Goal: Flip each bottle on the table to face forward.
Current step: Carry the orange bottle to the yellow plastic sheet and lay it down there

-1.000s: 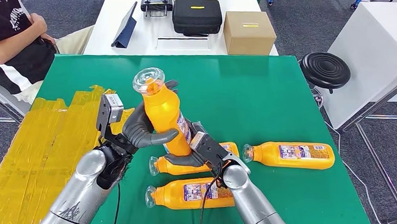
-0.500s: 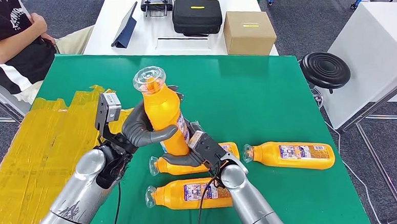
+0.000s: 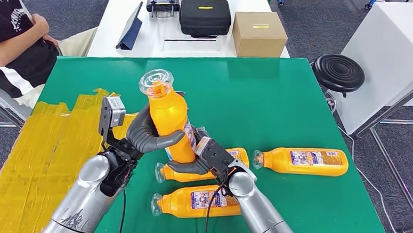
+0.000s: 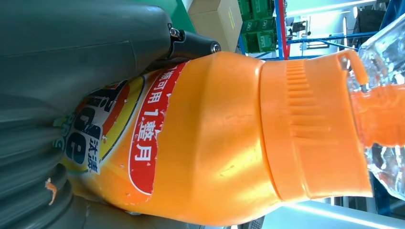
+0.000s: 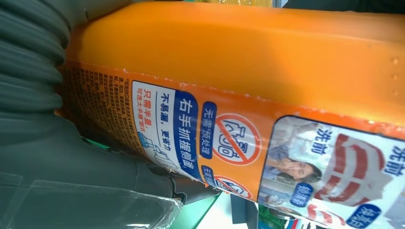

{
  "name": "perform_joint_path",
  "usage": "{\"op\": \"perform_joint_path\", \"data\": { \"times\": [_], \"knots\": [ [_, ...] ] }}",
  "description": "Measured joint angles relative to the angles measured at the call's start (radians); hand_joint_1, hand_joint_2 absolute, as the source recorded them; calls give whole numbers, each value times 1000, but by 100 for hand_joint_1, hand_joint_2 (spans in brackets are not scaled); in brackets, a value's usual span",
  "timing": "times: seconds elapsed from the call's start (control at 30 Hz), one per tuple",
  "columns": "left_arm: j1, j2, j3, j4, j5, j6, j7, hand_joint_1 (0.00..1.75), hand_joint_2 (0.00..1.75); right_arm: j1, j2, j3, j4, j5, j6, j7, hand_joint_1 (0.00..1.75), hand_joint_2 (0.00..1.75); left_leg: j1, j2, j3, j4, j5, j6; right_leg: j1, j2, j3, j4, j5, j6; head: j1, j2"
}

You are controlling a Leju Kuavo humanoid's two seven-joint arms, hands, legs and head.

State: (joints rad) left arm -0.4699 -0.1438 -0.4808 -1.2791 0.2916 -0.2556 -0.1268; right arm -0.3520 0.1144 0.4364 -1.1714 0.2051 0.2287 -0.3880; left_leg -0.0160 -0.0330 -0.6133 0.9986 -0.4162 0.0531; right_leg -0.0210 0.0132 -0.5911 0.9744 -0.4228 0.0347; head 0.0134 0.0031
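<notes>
The left robot hand (image 3: 147, 135) is wrapped around the middle of an orange bottle (image 3: 168, 120), which stands nearly upright above the green surface (image 3: 280, 93), clear cap uppermost. The right robot hand (image 3: 205, 154) is closed against the lower body of the same bottle, just beside the left; the right wrist view shows its fingers (image 5: 43, 71) pressed to the printed back label (image 5: 215, 138). The left wrist view shows the fingers (image 4: 81, 43) lying over the front label (image 4: 110, 143).

Three more bottles lie on their sides on the surface: one (image 3: 303, 160) to the right, well apart from the hands; one (image 3: 191, 172) directly under the right hand; one (image 3: 197, 200) nearest the robot.

Assessment: the bottle appears to be rigid plastic with a glossy, probably slippery skin, and seems full, so moderately heavy. The flat-sided mid-body, over the labels, is judged the best place to hold; the narrow neck and clear cap (image 4: 382, 95) offer little purchase. With two hands on it, turning about its long axis risks slip unless one hand loosens while the other bears the weight.
</notes>
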Motion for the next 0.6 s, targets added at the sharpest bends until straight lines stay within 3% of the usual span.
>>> {"op": "perform_joint_path", "data": {
  "times": [0.1,0.13,0.6],
  "knots": [
    [0,0,0,0,3,0,0,175,175,0,0,0,-1,0,-3,0,6,175,0,0,0,0,0,0,0,0,0,0,0,0,0,0],
    [0,0,0,0,5,0,-1,175,175,0,0,0,-3,0,-7,1,0,175,0,0,0,0,0,0,0,0,0,0,0,0,0,0],
    [7,9,23,-1,25,17,-11,175,175,21,-13,-16,-120,-15,-45,9,0,175,0,0,0,0,0,0,0,0,0,0,0,0,0,0]
  ]
}}
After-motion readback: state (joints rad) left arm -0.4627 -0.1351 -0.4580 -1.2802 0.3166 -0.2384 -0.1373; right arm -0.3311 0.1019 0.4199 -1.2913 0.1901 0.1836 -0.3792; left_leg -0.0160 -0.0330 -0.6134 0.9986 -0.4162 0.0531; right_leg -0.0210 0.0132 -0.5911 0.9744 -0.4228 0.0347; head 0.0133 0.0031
